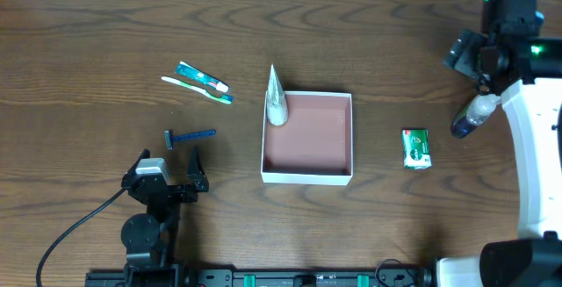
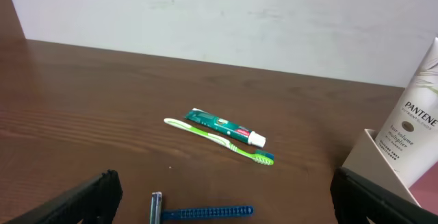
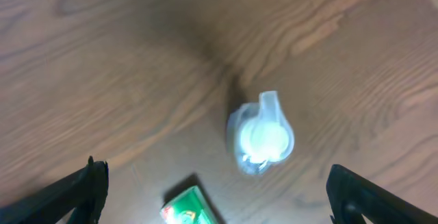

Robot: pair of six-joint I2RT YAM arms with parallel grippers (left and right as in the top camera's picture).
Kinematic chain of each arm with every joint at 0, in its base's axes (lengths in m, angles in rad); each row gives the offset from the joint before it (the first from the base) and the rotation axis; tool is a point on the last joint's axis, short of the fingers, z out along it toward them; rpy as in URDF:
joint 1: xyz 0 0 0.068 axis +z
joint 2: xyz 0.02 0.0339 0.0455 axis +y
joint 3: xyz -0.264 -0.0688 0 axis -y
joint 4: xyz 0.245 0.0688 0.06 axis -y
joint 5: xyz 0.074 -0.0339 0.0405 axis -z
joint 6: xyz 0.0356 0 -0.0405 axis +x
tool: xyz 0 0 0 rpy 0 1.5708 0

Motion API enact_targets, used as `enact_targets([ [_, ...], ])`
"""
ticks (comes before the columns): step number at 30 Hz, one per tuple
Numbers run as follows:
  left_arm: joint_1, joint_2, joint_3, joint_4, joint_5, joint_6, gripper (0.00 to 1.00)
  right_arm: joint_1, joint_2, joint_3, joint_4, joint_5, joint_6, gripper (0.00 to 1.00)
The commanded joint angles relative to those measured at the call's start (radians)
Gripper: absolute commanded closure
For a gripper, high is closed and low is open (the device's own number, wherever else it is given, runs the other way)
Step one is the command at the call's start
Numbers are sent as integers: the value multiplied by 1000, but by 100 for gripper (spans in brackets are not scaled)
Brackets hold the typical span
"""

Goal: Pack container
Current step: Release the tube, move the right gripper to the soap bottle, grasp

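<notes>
Container (image 1: 312, 138) sat mid-tabletop, Pantene tube (image 1: 275, 98) propped in its far-left corner. Right gripper (image 3: 215, 186) hung spread wide over the small bottle (image 3: 260, 142) near the right edge — probably lining up a grab; left gripper (image 2: 226, 196) gaped empty.

On my left wrist feed I can read one brand for certain: "PANTENE", in dark capitals running across the white tube (image 2: 414, 125) at the right edge. Below it are a small round emblem and a few finer lines of print that are too small for me to make out. The toothpaste tube (image 2: 226, 127) carries pale lettering on its green body, also too small to read, and the green box (image 1: 416, 147) shows a white logo in my overhead and right wrist feeds, blurred beyond reading.
</notes>
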Motion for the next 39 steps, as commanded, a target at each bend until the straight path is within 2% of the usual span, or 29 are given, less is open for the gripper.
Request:
enact_targets([
  [1,5,0,-15,-37,11,14,2,-56,2,-75,70,-92,-82,1],
  [10,5,0,-15,-37,11,14,2,-99,2,-195,220,-128,-224,1],
  [28,5,0,-15,-37,11,14,2,-183,2,-259,273,-163,-185,1],
  [39,5,0,-15,-37,11,14,2,-190,2,-362,356,-181,-178,7],
])
